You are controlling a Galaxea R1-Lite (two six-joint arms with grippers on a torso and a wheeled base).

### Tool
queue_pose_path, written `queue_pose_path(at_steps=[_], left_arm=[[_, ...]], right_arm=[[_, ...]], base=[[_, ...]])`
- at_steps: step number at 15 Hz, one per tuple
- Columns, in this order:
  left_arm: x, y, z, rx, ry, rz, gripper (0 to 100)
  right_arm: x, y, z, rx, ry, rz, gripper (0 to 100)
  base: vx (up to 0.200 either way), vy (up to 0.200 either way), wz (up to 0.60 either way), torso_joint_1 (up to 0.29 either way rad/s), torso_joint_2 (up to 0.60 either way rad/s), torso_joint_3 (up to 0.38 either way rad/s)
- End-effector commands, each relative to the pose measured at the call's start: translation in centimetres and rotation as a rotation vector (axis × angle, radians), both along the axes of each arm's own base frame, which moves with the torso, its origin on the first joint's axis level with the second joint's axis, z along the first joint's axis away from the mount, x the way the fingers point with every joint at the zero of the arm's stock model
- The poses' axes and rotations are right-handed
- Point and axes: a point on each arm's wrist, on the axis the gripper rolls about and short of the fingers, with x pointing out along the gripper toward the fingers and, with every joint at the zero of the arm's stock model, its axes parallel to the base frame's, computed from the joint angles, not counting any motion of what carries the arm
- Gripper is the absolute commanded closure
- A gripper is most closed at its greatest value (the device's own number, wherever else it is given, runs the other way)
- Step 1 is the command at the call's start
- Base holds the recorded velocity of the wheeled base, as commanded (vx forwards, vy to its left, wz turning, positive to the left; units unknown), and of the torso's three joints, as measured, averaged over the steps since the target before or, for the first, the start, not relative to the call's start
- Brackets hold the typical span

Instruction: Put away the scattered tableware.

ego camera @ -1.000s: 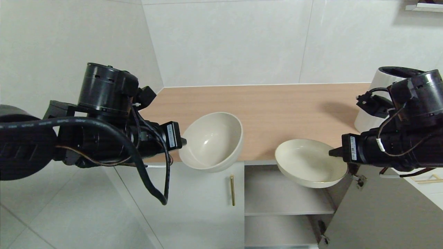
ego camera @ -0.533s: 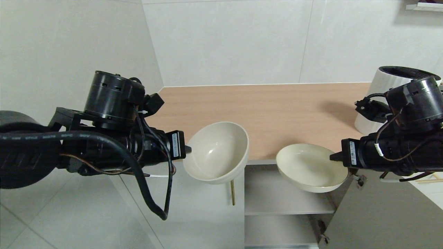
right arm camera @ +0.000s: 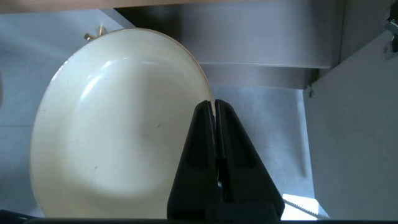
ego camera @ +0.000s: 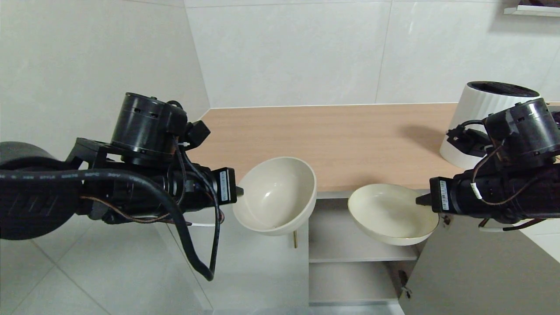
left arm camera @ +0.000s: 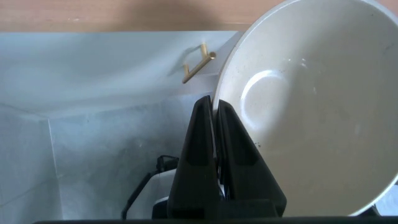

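Now | left claw [ego camera: 239, 190], bowl [ego camera: 275, 197]: lower | right claw [ego camera: 418, 200], dish [ego camera: 389, 214]: lower

A wood-grain surface [ego camera: 350, 131] is seen running along a wall of pale tiles [ego camera: 288, 52]. At its right end a white ribbed container [ego camera: 485, 109] with a dark rim is stood upright. Beneath the surface a grey cabinet [ego camera: 328, 223] is set. Its left door [ego camera: 262, 271] is shut and fitted with a slim gold handle [ego camera: 295, 239], while its right door [ego camera: 472, 271] is swung open, so that two shelves [ego camera: 350, 253] are exposed. The floor [ego camera: 87, 271] is laid with large pale tiles. A small ledge [ego camera: 531, 8] is mounted high on the wall at the far right.
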Motion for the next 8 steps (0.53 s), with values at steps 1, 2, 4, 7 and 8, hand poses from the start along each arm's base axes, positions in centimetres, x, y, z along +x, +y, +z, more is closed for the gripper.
queue_pose_path(at_steps=[1, 2, 4, 7, 8], left_arm=[[0.07, -0.03, -0.03, 0.0, 0.001, 0.0, 100], [0.06, -0.03, -0.06, -0.001, 0.001, 0.002, 100], [0.09, -0.04, -0.1, 0.001, 0.002, 0.001, 100], [0.16, -0.08, -0.15, 0.001, 0.004, 0.002, 100], [0.18, -0.04, -0.15, 0.001, 0.004, 0.003, 100]], right_arm=[[0.23, 0.07, -0.29, -0.005, 0.01, -0.001, 100], [0.3, 0.11, -0.33, -0.005, 0.012, -0.001, 100], [0.44, 0.17, -0.57, -0.009, 0.02, -0.001, 100], [0.47, 0.19, -0.61, -0.01, 0.022, -0.001, 100], [0.5, 0.2, -0.65, -0.01, 0.023, -0.001, 100]], base=[[0.0, 0.0, 0.0, 0.0, 0.0, 0.0], [0.0, 0.0, 0.0, 0.0, 0.0, 0.0], [0.0, 0.0, 0.0, 0.0, 0.0, 0.0], [0.0, 0.0, 0.0, -0.052, 0.14, 0.086], [0.0, 0.0, 0.0, -0.144, 0.38, 0.217]])
